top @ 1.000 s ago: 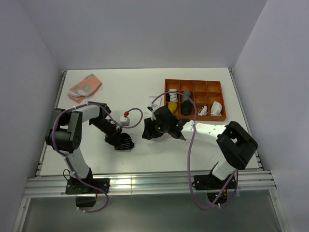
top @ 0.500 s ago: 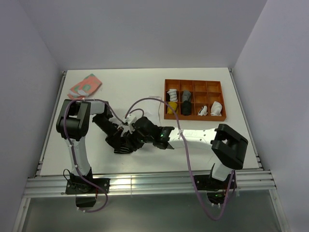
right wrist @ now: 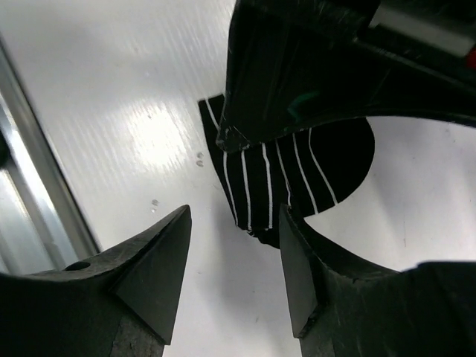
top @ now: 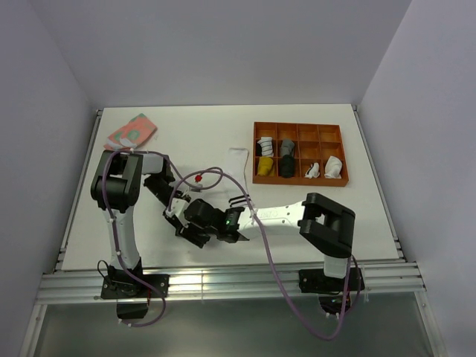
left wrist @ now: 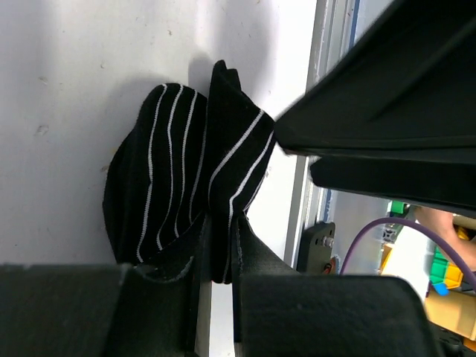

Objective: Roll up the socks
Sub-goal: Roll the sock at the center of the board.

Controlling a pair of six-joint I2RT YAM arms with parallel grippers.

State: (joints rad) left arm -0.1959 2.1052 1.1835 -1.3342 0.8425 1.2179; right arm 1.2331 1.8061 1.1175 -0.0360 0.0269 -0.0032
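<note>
The black sock with thin white stripes (left wrist: 175,171) lies bunched on the white table near the front edge. My left gripper (left wrist: 217,256) is shut on a fold of it and shows in the top view (top: 181,222). My right gripper (right wrist: 232,260) is open, its fingertips (right wrist: 160,253) just short of the sock's edge (right wrist: 253,193), and in the top view (top: 202,226) it sits right against the left gripper. The pink and teal sock (top: 131,132) lies at the far left. The white sock (top: 238,158) lies flat left of the tray.
An orange compartment tray (top: 331,132) at the back right holds several rolled socks. The table's metal front rail (top: 223,281) runs close in front of the two grippers. The left gripper's body (right wrist: 335,67) hangs over the sock in the right wrist view.
My right arm has swung left across the table from beside the tray to the black sock. My left gripper still holds the sock and has shifted slightly toward the front edge.
</note>
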